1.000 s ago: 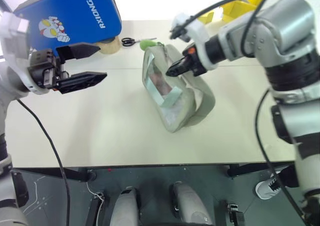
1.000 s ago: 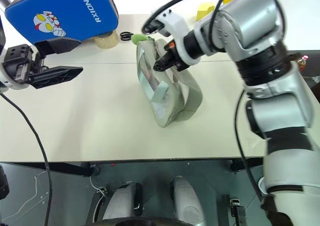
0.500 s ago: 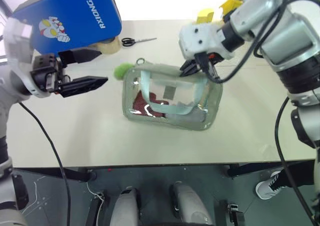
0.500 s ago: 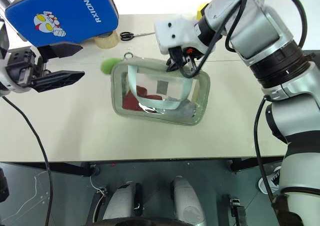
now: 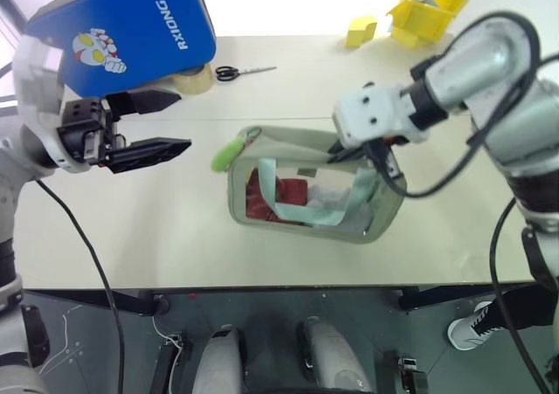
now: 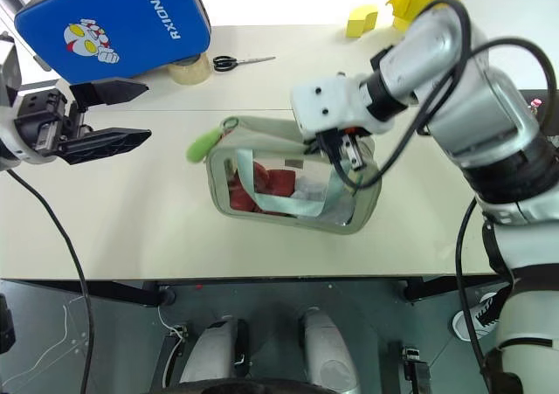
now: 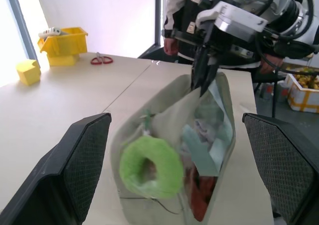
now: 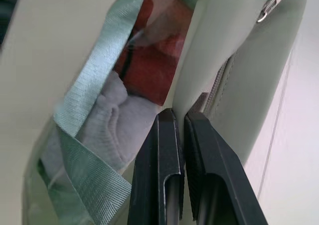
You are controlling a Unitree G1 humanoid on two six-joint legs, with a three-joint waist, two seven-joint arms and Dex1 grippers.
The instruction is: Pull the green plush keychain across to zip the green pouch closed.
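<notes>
with your right gripper (image 6: 336, 149) pinched shut on the right top edge of the pale sage-green fabric pouch (image 6: 288, 184) and your left gripper (image 6: 109, 114) wide open and empty, well left of the fuzzy lime-green plush keychain (image 6: 203, 144), a hard tug may slip that thin pinch.

Count on my worktop (image 5: 175, 228): one green pouch (image 5: 301, 162), one green plush keychain (image 5: 225, 153), one blue case (image 5: 122, 29), one roll of tape (image 5: 194, 79), two pairs of scissors (image 5: 243, 71) (image 7: 101, 60), one yellow block (image 5: 360, 32), one yellow bin (image 5: 424, 14).
</notes>
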